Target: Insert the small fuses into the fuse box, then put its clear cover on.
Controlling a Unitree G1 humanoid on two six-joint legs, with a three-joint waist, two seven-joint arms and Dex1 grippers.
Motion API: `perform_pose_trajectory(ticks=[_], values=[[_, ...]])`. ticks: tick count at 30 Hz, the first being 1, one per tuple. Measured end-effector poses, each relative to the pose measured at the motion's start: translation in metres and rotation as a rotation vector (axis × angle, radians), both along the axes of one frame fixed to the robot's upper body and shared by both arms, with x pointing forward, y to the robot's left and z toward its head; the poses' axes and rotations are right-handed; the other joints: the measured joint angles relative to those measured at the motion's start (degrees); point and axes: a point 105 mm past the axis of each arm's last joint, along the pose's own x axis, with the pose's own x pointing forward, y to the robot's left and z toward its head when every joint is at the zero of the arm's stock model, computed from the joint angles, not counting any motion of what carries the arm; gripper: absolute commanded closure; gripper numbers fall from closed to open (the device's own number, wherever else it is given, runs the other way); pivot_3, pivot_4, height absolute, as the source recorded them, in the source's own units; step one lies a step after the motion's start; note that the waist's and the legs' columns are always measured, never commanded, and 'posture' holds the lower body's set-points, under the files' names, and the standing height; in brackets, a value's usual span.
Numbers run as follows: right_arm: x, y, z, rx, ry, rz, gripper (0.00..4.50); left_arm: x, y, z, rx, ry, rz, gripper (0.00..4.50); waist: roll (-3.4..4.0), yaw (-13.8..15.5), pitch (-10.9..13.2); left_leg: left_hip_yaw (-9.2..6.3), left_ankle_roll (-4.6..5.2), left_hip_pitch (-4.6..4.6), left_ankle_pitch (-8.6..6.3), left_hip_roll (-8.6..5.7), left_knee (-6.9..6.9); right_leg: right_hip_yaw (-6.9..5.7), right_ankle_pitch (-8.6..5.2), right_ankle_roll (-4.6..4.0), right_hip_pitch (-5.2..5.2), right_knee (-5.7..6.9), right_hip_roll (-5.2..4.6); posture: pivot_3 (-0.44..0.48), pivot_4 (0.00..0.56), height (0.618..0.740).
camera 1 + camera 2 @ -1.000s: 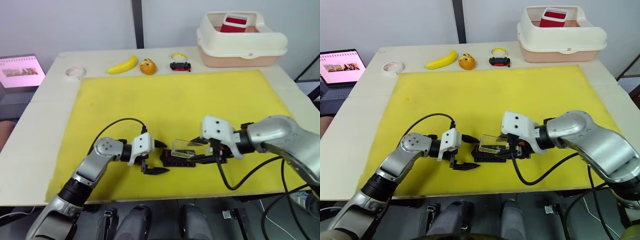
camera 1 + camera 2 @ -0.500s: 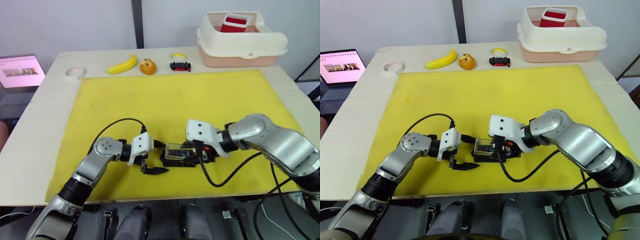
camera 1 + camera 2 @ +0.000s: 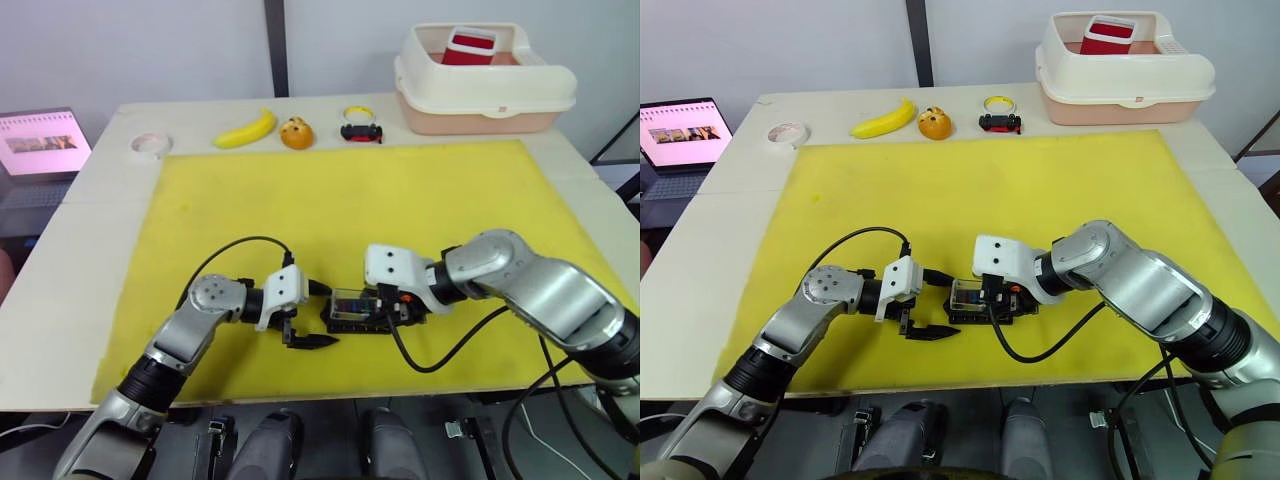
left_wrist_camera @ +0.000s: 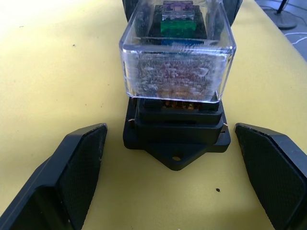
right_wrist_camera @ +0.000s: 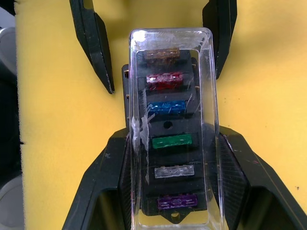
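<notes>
On my left, the left gripper (image 3: 312, 315) sits low on the yellow mat (image 3: 330, 200) with its fingers (image 4: 79, 167) spread wide apart, one on either side of the near end of the fuse box (image 4: 176, 136) and touching nothing. The fuse box lies just beside it, toward the front middle of the mat. The small fuses (image 5: 169, 143) are all seated in a single row inside: brown, red, blue, green, grey, purple. The clear cover (image 5: 172, 86) sits over them, and the right gripper (image 5: 175, 187) is clamped on its long sides.

From the left wrist view I judge the cover isn't fully down yet; a band of black base shows under its lower edge. To finish well I'd keep the cover level, press straight down, and bring the left fingers in against the base so it can't slide. Only then would I release the right gripper.
</notes>
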Motion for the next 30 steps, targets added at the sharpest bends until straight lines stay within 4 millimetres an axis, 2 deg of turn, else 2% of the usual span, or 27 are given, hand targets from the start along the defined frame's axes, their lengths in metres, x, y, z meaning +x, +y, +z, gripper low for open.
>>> perform_pose_trajectory(ticks=[30], values=[[-0.0006,0.0056,-0.0018,-0.067,-0.083,0.107,2.80,0.0009,-0.0011,0.0000,-0.003,-0.002,0.009,0.03,0.00,0.00,-0.01,0.00,0.00,0.05,0.00,0.00,0.00,0.00,0.00,0.00,0.05,0.00,0.00,0.000,0.150,0.740]])
